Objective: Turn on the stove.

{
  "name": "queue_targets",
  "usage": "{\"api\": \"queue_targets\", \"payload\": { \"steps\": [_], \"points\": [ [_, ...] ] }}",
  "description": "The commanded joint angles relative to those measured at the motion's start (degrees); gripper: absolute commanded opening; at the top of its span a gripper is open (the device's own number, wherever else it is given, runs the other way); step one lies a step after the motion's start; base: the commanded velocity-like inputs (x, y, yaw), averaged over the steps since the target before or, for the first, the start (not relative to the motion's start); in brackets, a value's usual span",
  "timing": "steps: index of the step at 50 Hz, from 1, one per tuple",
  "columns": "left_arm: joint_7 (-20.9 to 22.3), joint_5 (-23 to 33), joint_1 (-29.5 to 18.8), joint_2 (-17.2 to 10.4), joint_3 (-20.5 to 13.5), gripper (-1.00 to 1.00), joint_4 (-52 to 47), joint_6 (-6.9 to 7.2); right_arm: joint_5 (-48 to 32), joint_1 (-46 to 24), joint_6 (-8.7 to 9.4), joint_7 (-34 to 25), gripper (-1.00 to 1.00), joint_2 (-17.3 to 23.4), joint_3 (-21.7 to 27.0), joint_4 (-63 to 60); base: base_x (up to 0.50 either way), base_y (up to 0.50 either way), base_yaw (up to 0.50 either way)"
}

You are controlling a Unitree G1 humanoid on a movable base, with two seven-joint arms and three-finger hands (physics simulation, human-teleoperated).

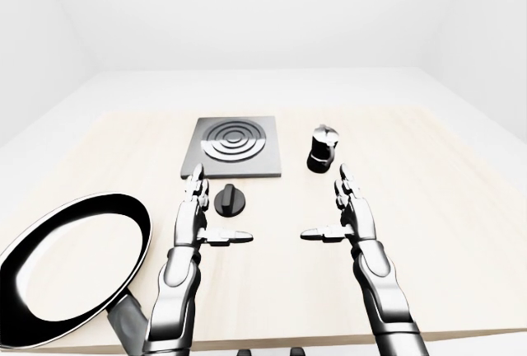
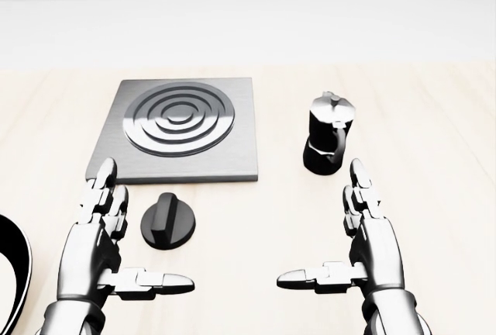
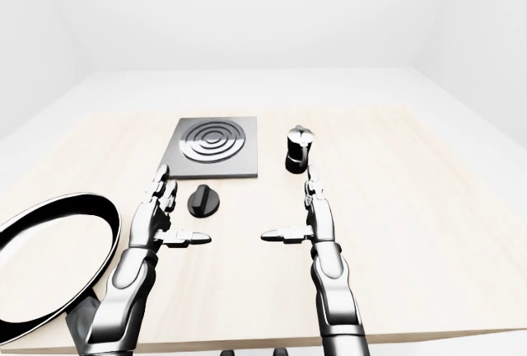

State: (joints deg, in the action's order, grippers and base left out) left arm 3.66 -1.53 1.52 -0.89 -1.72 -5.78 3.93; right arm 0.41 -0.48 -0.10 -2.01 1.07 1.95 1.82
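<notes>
The stove [image 2: 178, 129] is a flat grey square plate with a round ringed burner, upper left of middle in the head view. Its black round knob [image 2: 168, 221] lies on the table just below the plate, its ridge pointing roughly up the picture. My left hand [image 2: 136, 238] hovers open just left of the knob, fingers straight and thumb pointing right under it, not touching. My right hand [image 2: 322, 226] is open too, well to the right of the knob, thumb pointing left.
A black moka pot [image 2: 329, 143] stands right of the stove, just above my right fingertips. A large black frying pan [image 1: 74, 265] lies at the table's lower left, handle over the near edge. The light wooden table [image 1: 461, 208] stretches far to the right.
</notes>
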Motion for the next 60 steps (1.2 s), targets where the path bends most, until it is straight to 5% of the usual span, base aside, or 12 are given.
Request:
{"api": "queue_targets", "payload": {
  "steps": [1,11,16,27,32,38,42,44,47,51,60],
  "points": [
    [0.0,0.0,0.0,0.0,-0.1,1.0,0.3,-0.2,0.0,0.2,-0.07,-0.1,1.0,0.0,0.0,-0.1,0.16,0.0,0.0],
    [0.1,-0.1,-0.2,-0.1,-0.2,1.0,1.2,-0.55,0.0,0.4,0.2,-0.1,1.0,-0.1,-0.1,-0.9,0.07,0.0,0.0],
    [0.3,-0.3,-1.4,-0.2,-0.3,1.0,4.9,-2.19,0.0,0.2,-0.2,-0.1,1.0,-0.1,-0.1,-0.3,0.0,0.0,0.0],
    [0.0,0.2,-3.5,-0.5,-0.6,1.0,8.2,-2.38,0.0,0.0,0.0,0.0,1.0,0.0,-0.1,-0.3,0.0,0.0,0.0],
    [0.3,0.1,-5.0,-0.8,-1.1,1.0,14.0,-5.76,0.0,0.0,-0.13,0.0,1.0,0.0,-0.1,-0.2,0.0,0.0,0.0],
    [0.2,0.0,-5.6,-0.8,-1.0,1.0,16.2,-6.88,0.0,-0.1,-0.46,-0.1,1.0,0.0,0.0,0.3,0.0,0.0,0.0],
    [0.1,0.2,-5.6,-0.8,-0.7,1.0,16.5,-6.93,0.0,-0.1,-0.38,0.0,1.0,0.0,0.0,0.2,0.0,0.0,0.0],
    [-0.1,0.3,-5.0,-0.6,-0.4,1.0,14.4,-5.25,0.0,0.0,-0.4,-0.1,1.0,0.0,0.0,0.2,0.0,0.0,0.0],
    [0.0,0.5,-5.3,-0.5,-0.2,1.0,16.2,-6.34,0.0,0.1,-0.29,0.0,1.0,0.0,-0.1,-0.1,0.0,0.0,0.0],
    [-0.2,0.7,-5.1,-0.4,0.0,1.0,15.3,-5.35,0.0,0.0,-0.35,-0.1,1.0,0.0,0.0,0.1,0.0,0.0,0.0],
    [-0.2,1.0,-5.6,-0.4,0.1,1.0,16.7,-5.97,0.0,-0.2,0.01,0.1,1.0,0.0,0.0,0.1,0.0,0.0,0.0]
  ]
}}
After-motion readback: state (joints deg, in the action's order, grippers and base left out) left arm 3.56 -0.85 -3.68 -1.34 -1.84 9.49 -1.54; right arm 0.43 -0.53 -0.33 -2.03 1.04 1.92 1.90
